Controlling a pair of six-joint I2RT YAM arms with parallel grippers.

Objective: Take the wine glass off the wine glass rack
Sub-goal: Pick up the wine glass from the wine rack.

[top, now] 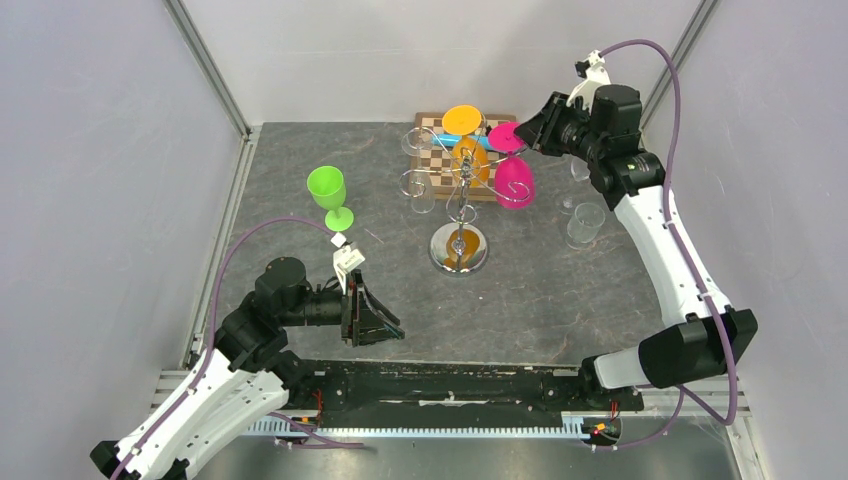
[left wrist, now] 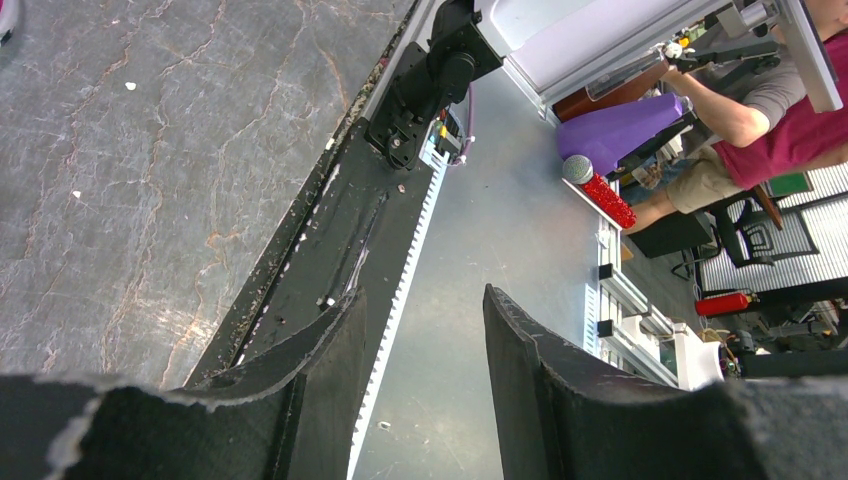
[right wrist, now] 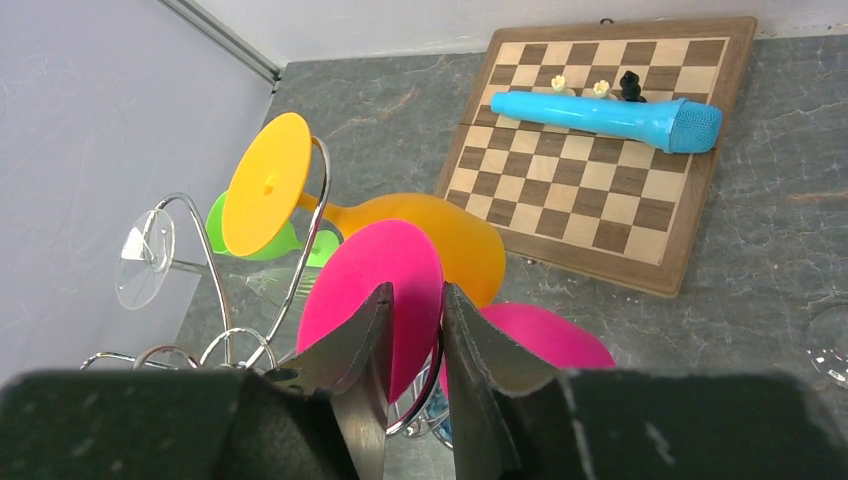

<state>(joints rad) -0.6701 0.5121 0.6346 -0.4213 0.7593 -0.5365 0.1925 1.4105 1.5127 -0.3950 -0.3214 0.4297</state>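
Surface: grey stone-look table, white walls on 3 sides.
Left gripper: raised by the near edge, jaws well apart, holding nothing.
Green glass: upright on the table, left of the rack, well apart from it.
Rack: mid-table; round mirror base, thin pole, curled wire arms on top.
Pink glass: hangs bowl-down from a right-hand arm, just beside an orange glass.
Right gripper: at the pink foot disc, jaws at a narrow gap; grip cannot be confirmed.
Chessboard: flat behind the rack, blue microphone lying on it.
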